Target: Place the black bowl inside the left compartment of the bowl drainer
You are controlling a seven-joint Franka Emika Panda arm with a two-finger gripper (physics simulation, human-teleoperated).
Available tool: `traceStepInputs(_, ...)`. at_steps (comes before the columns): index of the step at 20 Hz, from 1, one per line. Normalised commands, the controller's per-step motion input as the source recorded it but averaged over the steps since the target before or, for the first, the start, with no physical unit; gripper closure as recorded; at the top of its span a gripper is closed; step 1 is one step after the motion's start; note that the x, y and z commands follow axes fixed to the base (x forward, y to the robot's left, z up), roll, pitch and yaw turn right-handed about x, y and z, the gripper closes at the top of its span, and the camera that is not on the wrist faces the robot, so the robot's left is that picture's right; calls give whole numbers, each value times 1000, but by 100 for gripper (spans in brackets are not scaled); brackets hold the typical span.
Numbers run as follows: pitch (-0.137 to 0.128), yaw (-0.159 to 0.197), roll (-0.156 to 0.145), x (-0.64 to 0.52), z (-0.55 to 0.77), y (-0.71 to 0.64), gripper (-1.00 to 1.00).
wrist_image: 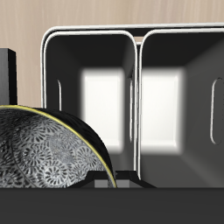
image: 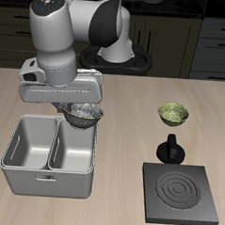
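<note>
My gripper (image: 73, 104) is shut on the rim of the black bowl (image: 84, 114), which hangs tilted in the air with its pale patterned inside showing. The bowl is over the back rim of the bowl drainer (image: 44, 179), at the compartment nearer the stove plate. In the wrist view the black bowl (wrist_image: 44, 156) fills the near field, and beyond it lie both deep compartments of the bowl drainer (wrist_image: 137, 80), split by the middle wall. Both compartments look empty. Two dark fingertips show, one on each side of the bowl's rim.
A yellow-green bowl (image: 173, 113) sits farther back on the table. A small black pot-like object (image: 171, 149) stands between it and the flat black stove plate (image: 183, 194) near the front edge.
</note>
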Motion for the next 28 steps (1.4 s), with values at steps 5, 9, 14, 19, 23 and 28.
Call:
traceStepInputs(5, 15, -9, -1, -10, -129, 6, 100)
traceStepInputs(9, 5, -4, -9, -28, -58, -61, 100)
traceStepInputs(14, 14, 1, -9, -22, -70, -28, 100)
traceStepInputs(19, 14, 5, -6, -14, -93, -15, 100)
traceStepInputs(23, 16, 2, -13, 18, -70, -30, 100)
traceStepInputs(28, 6, 7, -5, -11, -38, 8, 100)
